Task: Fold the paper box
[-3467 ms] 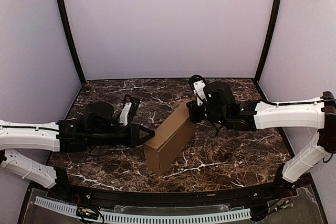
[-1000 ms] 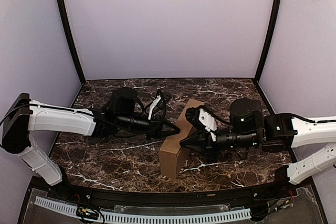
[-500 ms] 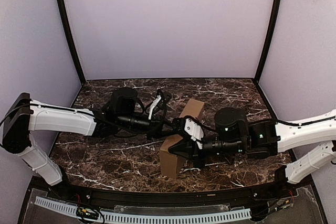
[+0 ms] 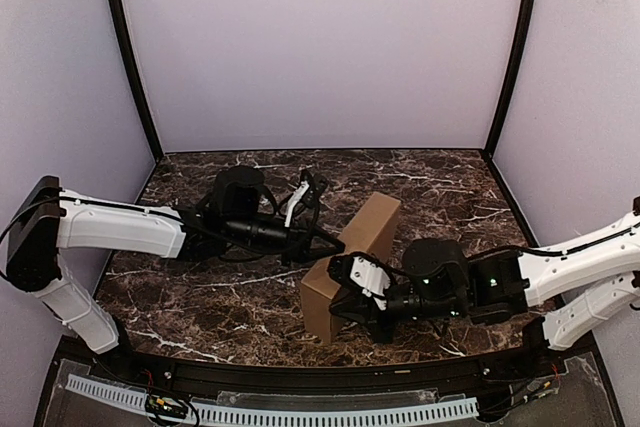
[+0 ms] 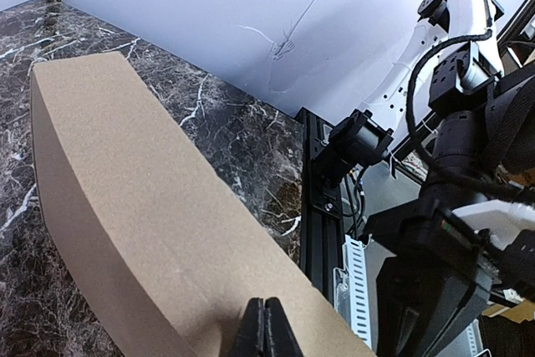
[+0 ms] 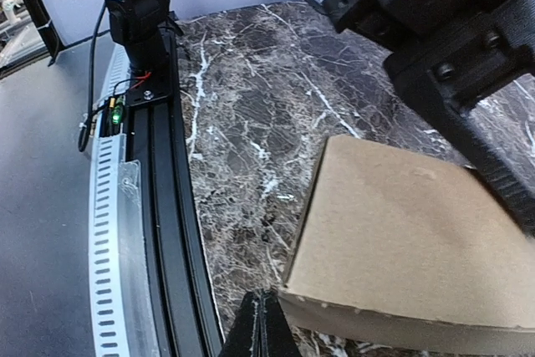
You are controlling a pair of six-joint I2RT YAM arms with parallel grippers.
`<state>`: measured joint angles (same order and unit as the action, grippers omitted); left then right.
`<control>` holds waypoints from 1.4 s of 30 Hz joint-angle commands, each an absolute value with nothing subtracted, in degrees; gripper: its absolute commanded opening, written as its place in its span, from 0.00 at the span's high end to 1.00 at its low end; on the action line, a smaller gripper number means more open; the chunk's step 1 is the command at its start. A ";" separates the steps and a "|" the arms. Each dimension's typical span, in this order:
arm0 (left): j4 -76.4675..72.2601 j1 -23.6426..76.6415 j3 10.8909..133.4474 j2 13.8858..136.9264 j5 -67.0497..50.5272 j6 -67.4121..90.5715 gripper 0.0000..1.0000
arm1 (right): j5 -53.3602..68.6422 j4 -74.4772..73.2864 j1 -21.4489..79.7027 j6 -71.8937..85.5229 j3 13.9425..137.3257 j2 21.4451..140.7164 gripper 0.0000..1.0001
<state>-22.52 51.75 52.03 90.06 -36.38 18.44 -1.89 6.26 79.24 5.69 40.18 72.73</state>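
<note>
Jaws shut, my left gripper and right gripper flank the paper box, probably light, stiff, best pushed at its edges.

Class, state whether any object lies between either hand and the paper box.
Nothing visible does. The shut left hand sits against the long side of the paper box; the shut right hand is at its near end.

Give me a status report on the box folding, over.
Left gripper shut, tip against the paper box. Right gripper shut, at its near end. Box closed up, lying diagonally. Nothing else seen in the way.
</note>
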 commanded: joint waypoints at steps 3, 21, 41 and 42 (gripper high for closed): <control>-10.72 51.42 49.95 93.52 -32.35 17.87 0.99 | -14.87 -1.61 79.56 0.32 47.87 66.90 1.00; 3.42 51.42 61.32 85.14 -26.27 12.61 0.98 | -26.85 -17.99 68.09 15.95 41.85 57.79 1.00; 10.14 51.15 64.05 86.40 -18.32 13.29 0.99 | -20.98 4.67 64.89 48.90 24.71 70.81 1.00; 9.86 51.15 64.05 87.74 -18.65 13.54 0.99 | -20.85 6.03 64.82 49.93 24.90 72.39 1.00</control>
<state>9.52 51.51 63.66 83.61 -16.03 11.57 -20.97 -2.83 65.67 40.23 25.58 67.77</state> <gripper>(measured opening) 0.007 0.001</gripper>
